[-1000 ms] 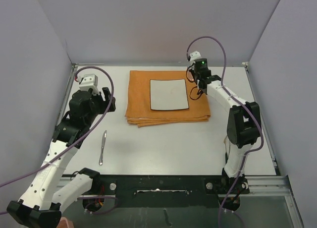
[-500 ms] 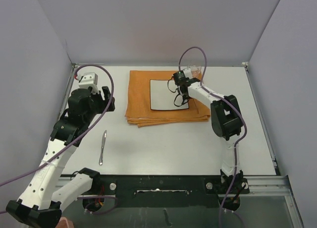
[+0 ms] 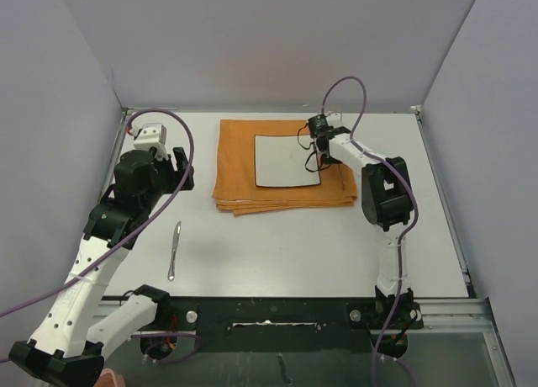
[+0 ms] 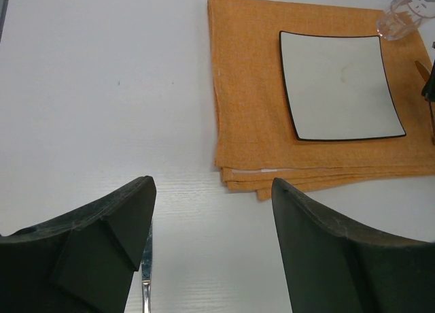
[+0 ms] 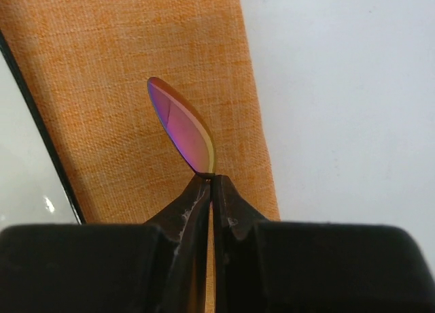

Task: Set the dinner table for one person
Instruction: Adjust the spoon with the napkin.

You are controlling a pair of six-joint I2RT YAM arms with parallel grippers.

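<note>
The right gripper (image 5: 211,179) is clamped on a thin iridescent utensil (image 5: 182,133). Its purple-pink leaf-shaped tip sticks out past the 2 pressed-together fingers; the handle is hidden behind them, so I cannot tell what kind of utensil it is. The tip hangs over the bare right strip of the orange cloth (image 3: 239,164), just beside the right edge of the plate (image 3: 286,160). Whether it touches the cloth cannot be told.

The square white plate, black-rimmed, lies flat on the folded cloth, showing a faint smear. A clear glass (image 4: 404,15) stands on the cloth's far right corner, cut off by the frame in the left wrist view; its contents cannot be made out.

The cloth lies at the middle of the far edge of the table (image 3: 294,244), the wide white top that fills the scene.

The right arm reaches from the near right to the far edge, its wrist bent down. The left arm is raised over the left edge, and the left gripper (image 4: 212,187) is spread wide and holds nothing. A knife (image 3: 174,248) lies on the table under it, mostly hidden in the wrist view.
</note>
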